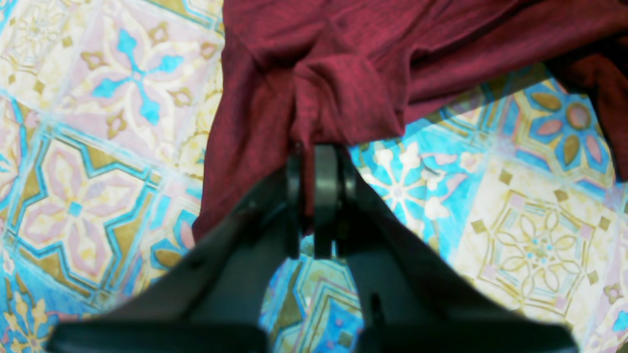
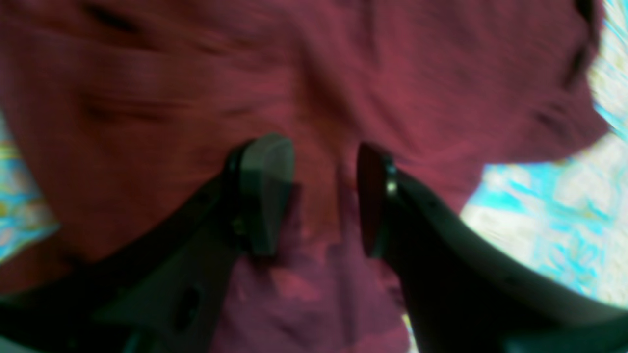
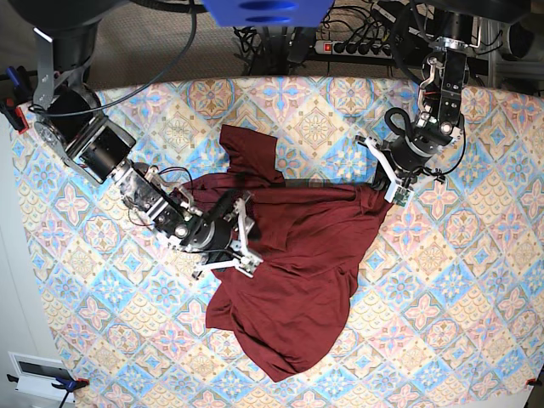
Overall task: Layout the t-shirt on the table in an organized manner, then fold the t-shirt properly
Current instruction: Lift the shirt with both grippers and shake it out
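Note:
The dark maroon t-shirt (image 3: 297, 246) lies crumpled across the middle of the table (image 3: 442, 280), one sleeve pointing to the far side and a long flap hanging toward the near edge. My left gripper (image 3: 384, 194) is shut on a bunched fold at the shirt's right edge; the left wrist view shows the t-shirt (image 1: 343, 59) pinched in the left gripper (image 1: 319, 152). My right gripper (image 3: 242, 231) hovers open at the shirt's left side. In the right wrist view the right gripper (image 2: 319, 196) stands wide over the blurred t-shirt (image 2: 147, 98), nothing between its fingers.
A power strip (image 3: 357, 47) and cables lie at the table's near left corner. A blue mount (image 3: 263, 10) hangs at top centre. Patterned cloth shows bare around the shirt, widest at the right and near left.

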### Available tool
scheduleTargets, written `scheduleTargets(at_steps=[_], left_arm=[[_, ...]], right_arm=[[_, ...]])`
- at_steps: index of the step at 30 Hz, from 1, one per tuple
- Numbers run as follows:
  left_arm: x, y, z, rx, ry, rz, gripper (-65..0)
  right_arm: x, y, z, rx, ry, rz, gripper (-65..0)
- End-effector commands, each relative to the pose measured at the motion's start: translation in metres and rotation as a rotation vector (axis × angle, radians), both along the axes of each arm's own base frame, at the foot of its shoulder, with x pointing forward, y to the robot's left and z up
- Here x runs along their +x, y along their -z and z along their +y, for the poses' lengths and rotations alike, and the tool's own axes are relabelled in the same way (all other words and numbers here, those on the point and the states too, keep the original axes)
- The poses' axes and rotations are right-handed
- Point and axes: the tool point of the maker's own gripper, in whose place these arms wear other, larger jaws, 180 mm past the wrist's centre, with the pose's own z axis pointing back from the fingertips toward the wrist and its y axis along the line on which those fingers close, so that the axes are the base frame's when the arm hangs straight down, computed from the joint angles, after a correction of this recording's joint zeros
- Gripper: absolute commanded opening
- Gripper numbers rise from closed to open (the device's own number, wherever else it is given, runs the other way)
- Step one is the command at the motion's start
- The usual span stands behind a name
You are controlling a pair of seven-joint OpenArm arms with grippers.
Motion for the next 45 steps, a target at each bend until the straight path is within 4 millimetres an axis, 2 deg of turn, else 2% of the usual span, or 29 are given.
scheduleTargets(at_steps=[1, 9, 13, 18, 20, 23, 24, 27, 30, 33, 37, 43, 45], left_arm=[[0.008, -0.013, 0.001, -0.001, 0.005, -0.047, -65.0], [0.008, -0.013, 0.001, -0.001, 0.005, -0.047, -65.0], [0.008, -0.013, 0.001, -0.001, 0.005, -0.047, -65.0], [0.008, -0.013, 0.001, -0.002, 0.005, -0.048, -65.0], [0.009, -0.013, 0.002, -0.001, 0.004, -0.05, -65.0], [0.011, -0.016, 0.003, -0.001, 0.001, -0.059, -65.0], [0.012, -0.016, 0.003, 0.0, 0.001, -0.062, -65.0], [0.014, -0.021, 0.01, 0.017, 0.008, -0.072, -65.0], [0.024, -0.03, 0.011, 0.022, 0.008, -0.099, -65.0], [0.028, -0.035, 0.013, 0.024, 0.005, -0.113, -65.0], [0.035, -0.045, 0.035, 0.031, -0.058, -0.144, -65.0], [0.056, -0.073, 0.033, -0.037, -0.068, -0.209, -65.0], [0.061, -0.084, 0.041, -0.058, -0.088, -0.232, -65.0]], right_arm=[[0.009, -0.02, 0.016, 0.061, -0.029, -0.03, -40.7], [-0.004, -0.014, 0.031, 0.109, -0.086, 0.047, -40.7], [-0.005, -0.013, 0.034, 0.114, -0.09, 0.054, -40.7], [-0.013, 0.0, 0.032, 0.093, -0.129, 0.102, -42.3], [-0.021, 0.001, 0.035, 0.096, -0.185, 0.124, -47.5], [-0.028, -0.004, 0.038, 0.109, -0.245, 0.135, -61.3], [-0.025, -0.008, 0.037, 0.118, -0.236, 0.128, -65.0], [-0.011, -0.039, 0.04, 0.184, -0.221, 0.057, -64.3], [-0.015, -0.056, 0.022, 0.239, -0.184, 0.012, -65.0], [-0.021, -0.078, 0.017, 0.284, -0.183, -0.042, -65.0], [-0.026, -0.096, 0.005, 0.312, -0.166, -0.092, -65.0], [-0.021, -0.137, -0.021, 0.426, -0.098, -0.148, -65.0], [-0.018, -0.153, -0.023, 0.467, -0.089, -0.174, -65.0]])
